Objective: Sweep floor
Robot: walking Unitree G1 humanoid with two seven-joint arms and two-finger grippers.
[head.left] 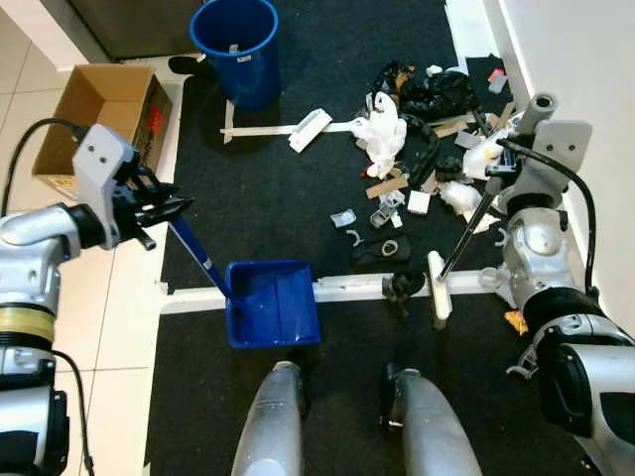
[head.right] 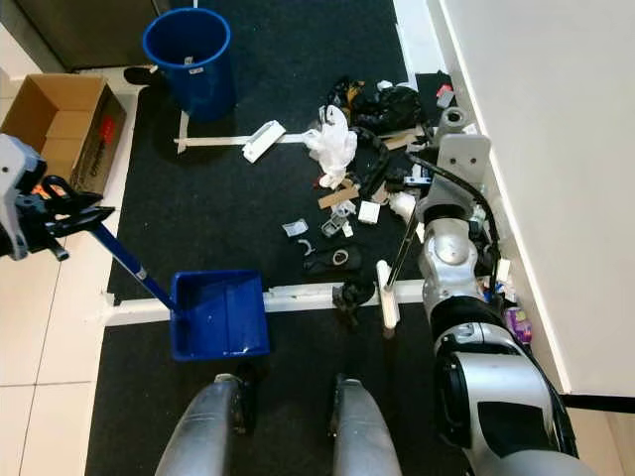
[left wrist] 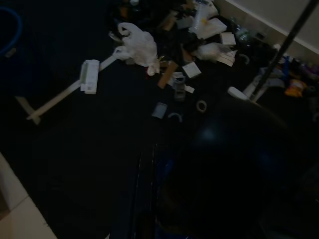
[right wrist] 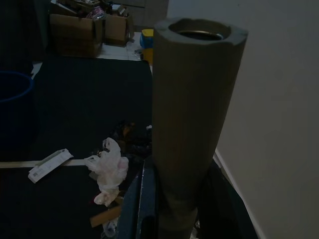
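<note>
Blue dustpan (head.left: 273,302) with blue handle, blue bucket (head.left: 238,48), black carpet (head.left: 268,188), white floor tiles (head.left: 109,337), brown cardboard box (head.left: 99,114), white plastic bag (head.left: 382,129), white broom head (head.left: 438,286) on black stick, white wall (head.left: 585,59).

head views bright and sharp, wrist views dim — murky

Black carpet (head.left: 268,188) beside white tiles (head.left: 119,377): dustpan (head.left: 273,302) at 6 o'clock, litter pile (head.left: 422,149) at 2, blue bin (head.left: 238,45) at 12, cardboard box (head.left: 104,114) at 10
</note>
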